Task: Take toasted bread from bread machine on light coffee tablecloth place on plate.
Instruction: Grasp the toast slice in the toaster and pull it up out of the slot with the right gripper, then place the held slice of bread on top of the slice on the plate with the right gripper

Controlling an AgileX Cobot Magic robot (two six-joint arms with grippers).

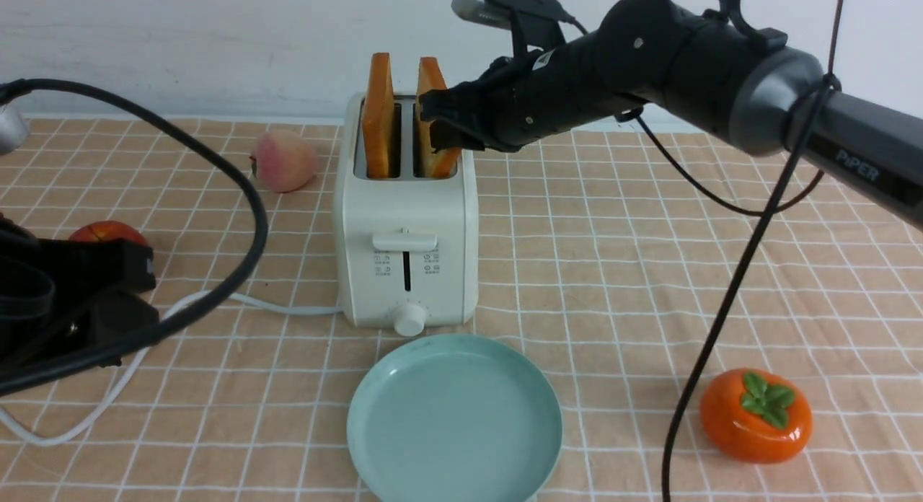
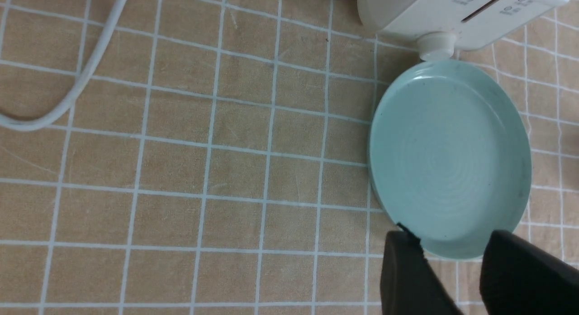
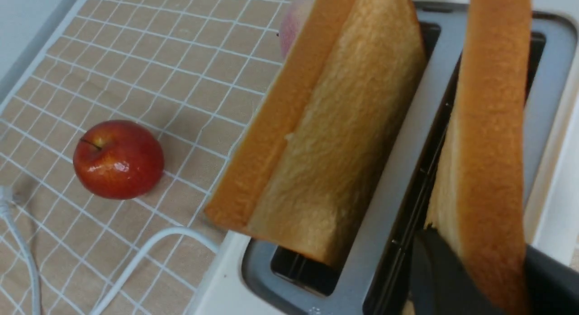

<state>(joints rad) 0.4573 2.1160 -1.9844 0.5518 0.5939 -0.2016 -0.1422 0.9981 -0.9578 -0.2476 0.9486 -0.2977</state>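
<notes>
Your left jaws are standing apart and holding nothing, raised at the near left by the white cord (image 1: 281, 307). They are posing little risk from there.

In the near middle, the plate (image 1: 454, 415) is lying bare on the cloth (image 1: 613, 271), its far rim just beside the toaster (image 1: 407, 257) knob. That is leaving you a tight drop zone. If you are lowering too far back, the slice is likely to catch the toaster front and end up half off the rim.

At the near right, a black cable (image 1: 721, 307) is hanging from your right arm (image 1: 649, 47), close to the persimmon (image 1: 756, 414). A swing toward the plate could be dragging it across either one.

Further back, your right jaws are pinching the right slice (image 1: 431, 80), one on each face, just above the slot. The slice is standing in the toaster, not yet lifted clear. Toast is brittle, so I judge that too hard a squeeze is risking a crumbled edge and too light a one is risking a slip partway over. The slice is leaning a little in its slot, so pulling off-line could be scraping it on the slot edge or rocking the toaster.

One jaw is sitting between the two slices. The left slice (image 1: 378, 116) is standing close alongside, so any sideways drift is likely to be knocking it.
</notes>
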